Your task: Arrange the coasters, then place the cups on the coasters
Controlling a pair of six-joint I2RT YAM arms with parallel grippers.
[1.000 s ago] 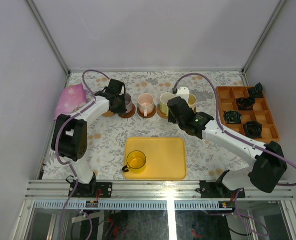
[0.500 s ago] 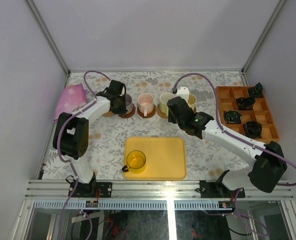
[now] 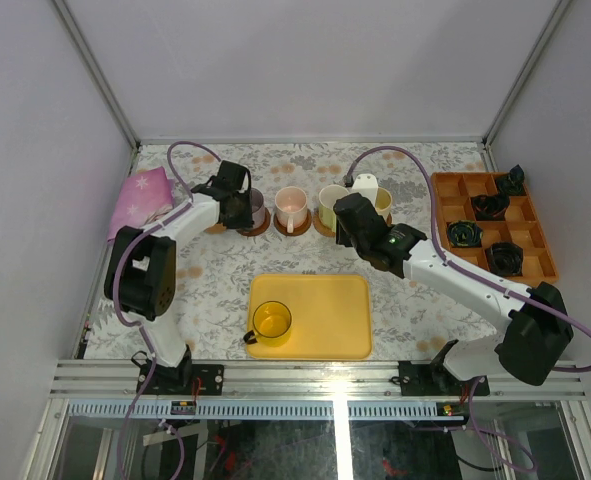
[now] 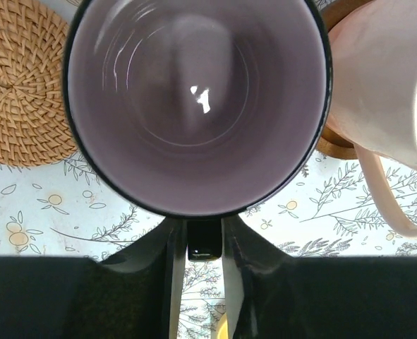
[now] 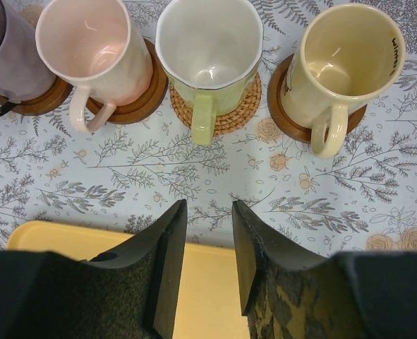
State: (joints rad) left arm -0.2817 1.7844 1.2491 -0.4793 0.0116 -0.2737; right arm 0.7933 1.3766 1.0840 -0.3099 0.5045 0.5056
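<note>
**Left gripper at the purple cup's handle, right gripper empty**

Your left gripper has the purple cup straight ahead at 12 o'clock. The cup's dark handle lies between narrow-set fingers, and you cannot tell whether they pinch it. The cup stands upright, glossy grey-purple inside with a dark rim. A bare woven coaster lies at 10 o'clock and the pink cup at 2.

Your right gripper hangs part-open and empty over the tray edge. The white cup is at 12, and the cream cup on its wooden coaster at 1. The yellow cup sits on the tray.
</note>
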